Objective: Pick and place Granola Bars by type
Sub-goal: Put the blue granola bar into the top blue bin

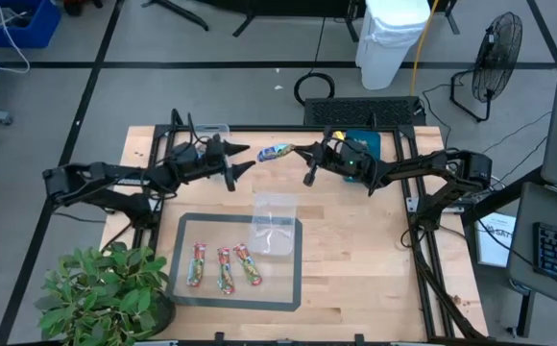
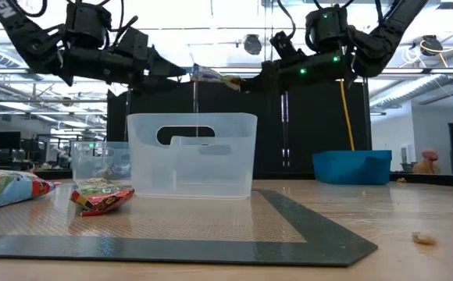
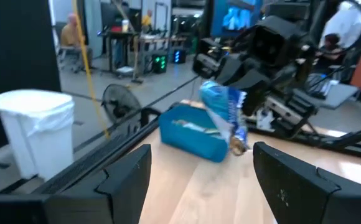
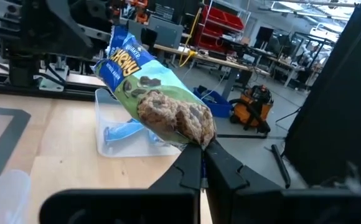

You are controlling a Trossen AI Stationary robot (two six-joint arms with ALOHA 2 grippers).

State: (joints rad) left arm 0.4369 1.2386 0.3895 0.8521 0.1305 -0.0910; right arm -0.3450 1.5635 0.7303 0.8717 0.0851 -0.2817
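A blue-and-green wrapped granola bar hangs in the air over the table's far middle, between my two grippers. My right gripper is shut on it from the right. My left gripper is open just left of the bar's free end, and in the left wrist view its fingers stand wide apart with the bar ahead of them. Three red-and-green bars lie side by side on the dark mat. In the low view the held bar shows high above the table. My right gripper pinches the bar's crimped end between its two fingertips. The fingers come level from the table's right side, in line with the bar. The bar is lifted clear and sticks out from the fingertips toward the left gripper.
A clear tub stands on the mat's far right part. A second clear tub holding blue bars sits near the far edge. A teal tray lies under the right arm, and a potted plant fills the near left corner.
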